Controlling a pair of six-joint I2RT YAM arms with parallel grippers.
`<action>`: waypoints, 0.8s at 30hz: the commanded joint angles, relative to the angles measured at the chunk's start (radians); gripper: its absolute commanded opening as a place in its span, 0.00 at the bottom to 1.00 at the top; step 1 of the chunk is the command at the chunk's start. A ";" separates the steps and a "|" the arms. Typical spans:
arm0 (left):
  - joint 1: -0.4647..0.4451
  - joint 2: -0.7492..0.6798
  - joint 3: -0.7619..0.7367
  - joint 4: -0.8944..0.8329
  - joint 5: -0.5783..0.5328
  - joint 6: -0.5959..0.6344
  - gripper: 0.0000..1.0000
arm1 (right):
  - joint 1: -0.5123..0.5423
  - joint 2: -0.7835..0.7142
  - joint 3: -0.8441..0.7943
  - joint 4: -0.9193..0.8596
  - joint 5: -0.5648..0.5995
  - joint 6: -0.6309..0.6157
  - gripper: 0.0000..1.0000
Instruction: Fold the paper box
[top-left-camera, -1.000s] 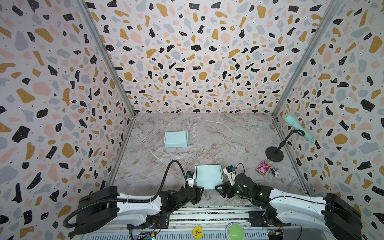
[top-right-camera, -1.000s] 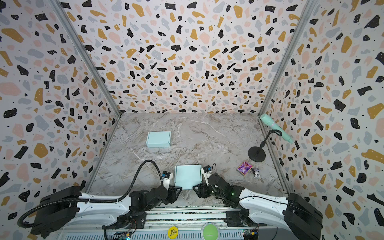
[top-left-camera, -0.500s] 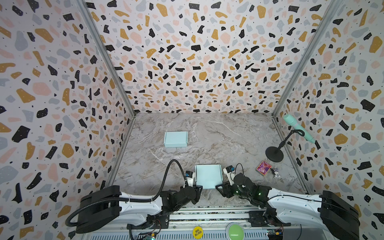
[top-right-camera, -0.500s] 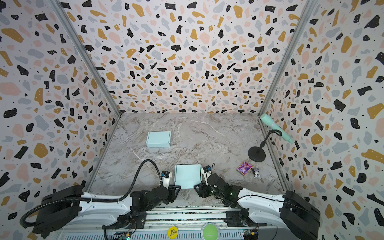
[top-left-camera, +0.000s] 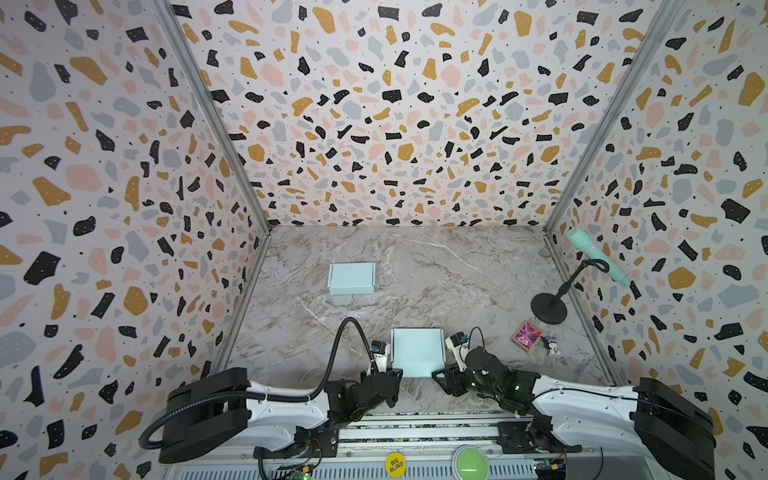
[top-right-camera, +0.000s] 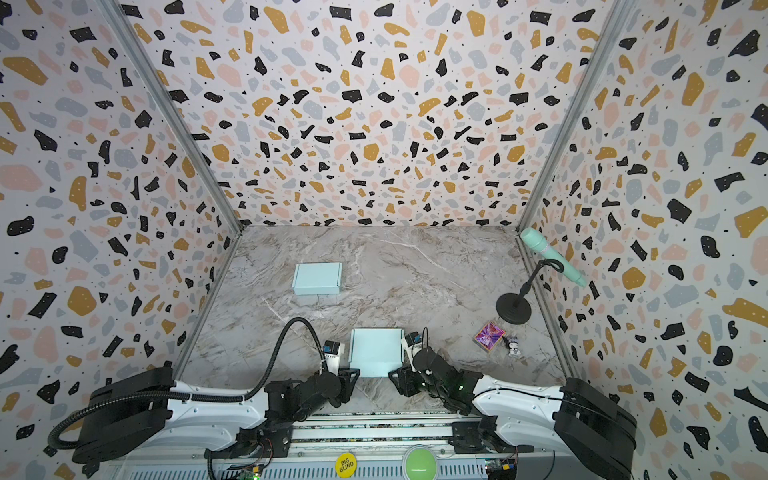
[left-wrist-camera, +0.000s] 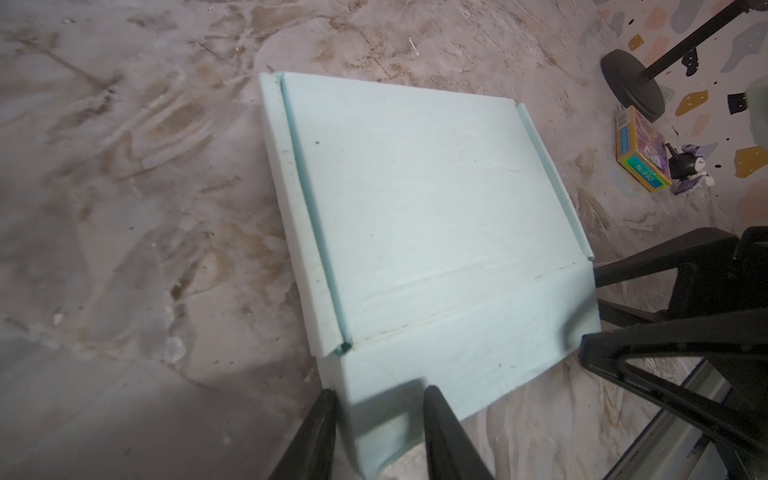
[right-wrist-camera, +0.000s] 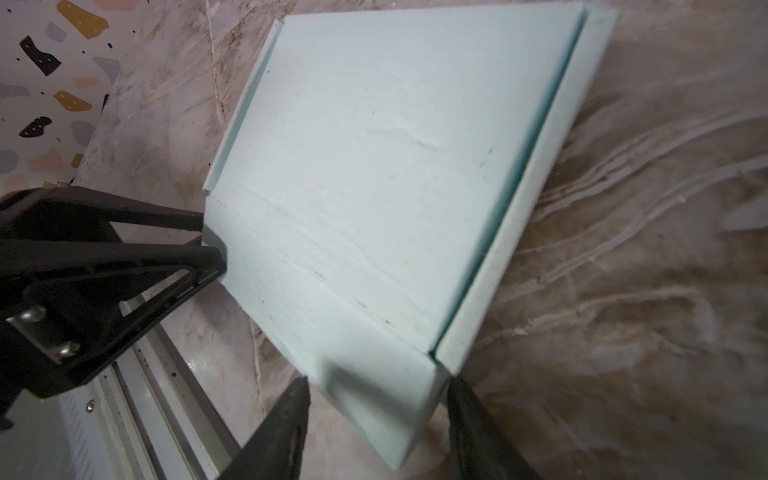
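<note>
Half-open fingers of left gripper (left-wrist-camera: 379, 390) and right gripper (right-wrist-camera: 376, 380) straddle the front flap's (left-wrist-camera: 457, 357) 7 and 5 o'clock corners, not yet clamped. The paper box (top-left-camera: 417, 349), at the table's (top-left-camera: 457, 270) 6 o'clock, looks light, crease-prone, best held there.

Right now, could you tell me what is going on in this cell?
A two-armed robot is working on a pale blue paper box at the near edge of the table. The left hand straddles the near left corner of its front flap and the right hand the near right corner; whether either is pinching is unclear. The side walls are up; the front flap lies out toward the robot. A second box, already closed, sits farther back.
</note>
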 joint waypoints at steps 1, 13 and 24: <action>0.015 0.008 0.017 0.022 -0.025 0.021 0.36 | -0.003 0.007 0.007 0.018 0.014 -0.015 0.54; 0.040 0.025 0.015 0.041 -0.021 0.036 0.35 | -0.019 -0.054 0.010 -0.044 0.023 -0.024 0.58; 0.045 0.041 0.028 0.042 -0.026 0.036 0.35 | -0.120 -0.174 0.044 -0.160 0.036 -0.094 0.90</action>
